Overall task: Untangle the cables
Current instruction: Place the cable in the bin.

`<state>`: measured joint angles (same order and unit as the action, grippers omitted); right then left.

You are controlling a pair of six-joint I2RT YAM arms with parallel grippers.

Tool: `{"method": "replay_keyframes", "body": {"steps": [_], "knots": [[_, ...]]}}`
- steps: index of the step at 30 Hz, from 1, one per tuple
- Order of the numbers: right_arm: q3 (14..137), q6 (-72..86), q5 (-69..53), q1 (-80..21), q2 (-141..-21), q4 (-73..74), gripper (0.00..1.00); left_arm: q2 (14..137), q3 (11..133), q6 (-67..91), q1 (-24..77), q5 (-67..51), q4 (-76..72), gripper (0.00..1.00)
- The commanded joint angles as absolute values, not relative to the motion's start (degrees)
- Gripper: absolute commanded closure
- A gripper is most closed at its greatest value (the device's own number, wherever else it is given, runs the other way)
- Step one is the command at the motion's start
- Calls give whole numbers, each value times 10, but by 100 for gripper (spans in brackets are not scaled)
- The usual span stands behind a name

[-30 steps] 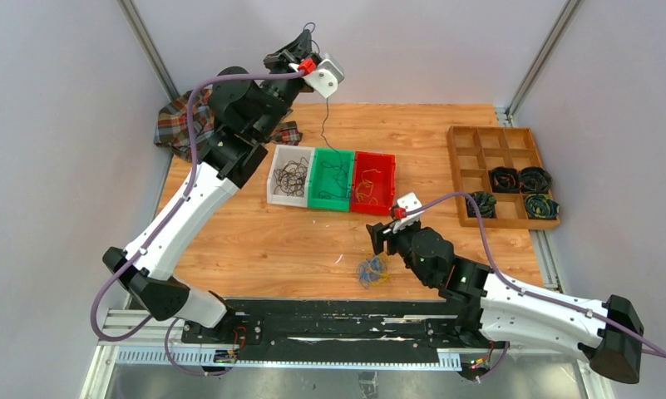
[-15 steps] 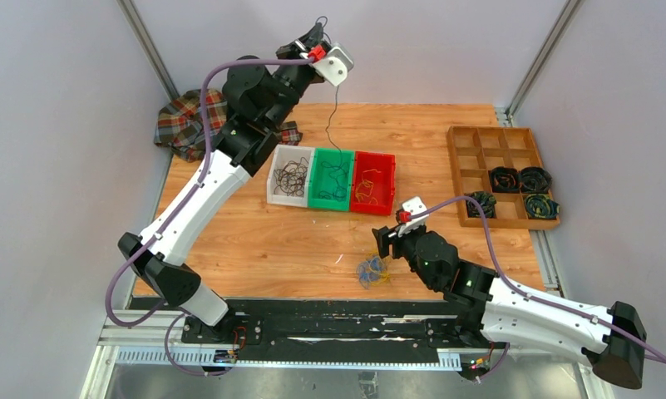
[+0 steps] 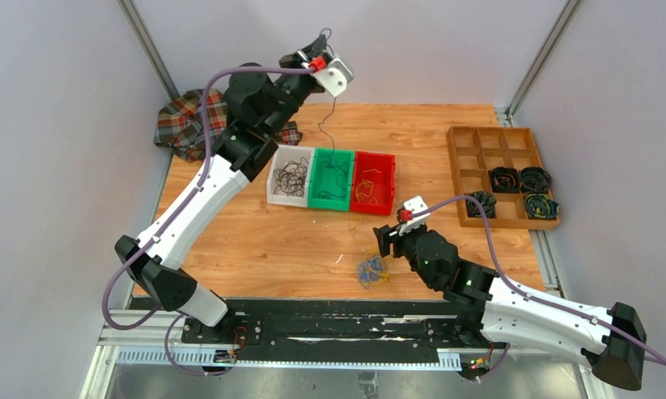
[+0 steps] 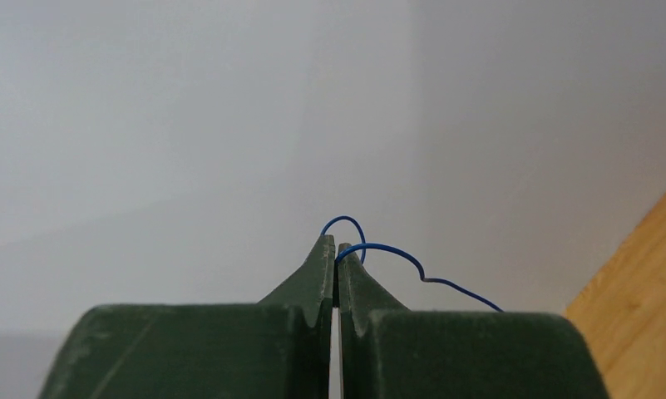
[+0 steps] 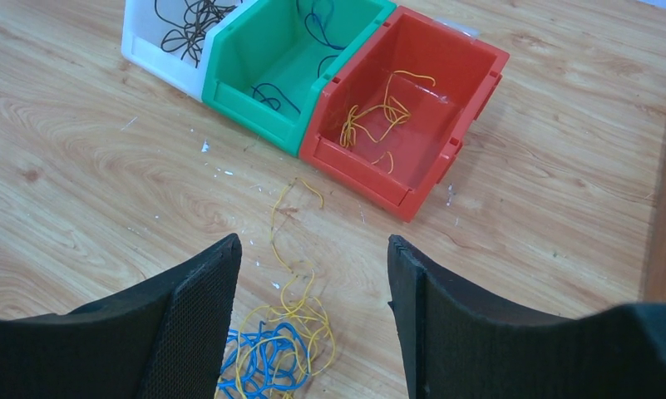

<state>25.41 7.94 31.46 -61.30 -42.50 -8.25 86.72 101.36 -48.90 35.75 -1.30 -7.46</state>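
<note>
Sprawling blue-and-yellow cables (image 5: 271,357) (a loose clump).

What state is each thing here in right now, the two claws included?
left gripper: shut on blue wire, raised high.
blue wire: pinched, hanging toward green bin.
right gripper: open, above the clump.
clump: tangled, not held.
white bin: holds black wires.
green bin: holds blue wires.
red bin: holds yellow wires.
wooden tray: partly filled with coils.
plaid cloth: crumpled.
</note>
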Motion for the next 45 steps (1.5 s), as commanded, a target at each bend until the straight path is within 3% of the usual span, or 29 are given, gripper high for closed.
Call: {"method": "replay_keyframes", "body": {"steps": [1, 7, 14, 27, 33, 45], "knots": [[244, 85, 325, -603, -406, -78, 35, 861, 958, -521, 354, -26, -34, 99], [243, 86, 327, -601, -396, -75, 35, 878, 901, -500, 354, -6, 2, 99], [246, 89, 332, -594, -391, -62, 36, 912, 907, -439, 354, 15, 167, 99], [255, 83, 292, -568, -422, -108, 35, 1048, 1095, -351, 354, 15, 430, 99], [255, 73, 263, -556, -456, -193, 35, 1078, 1083, -335, 344, 55, 451, 99], [357, 108, 73, -466, -748, -421, 39, 1119, 1108, -334, 317, 60, 426, 100]]}}
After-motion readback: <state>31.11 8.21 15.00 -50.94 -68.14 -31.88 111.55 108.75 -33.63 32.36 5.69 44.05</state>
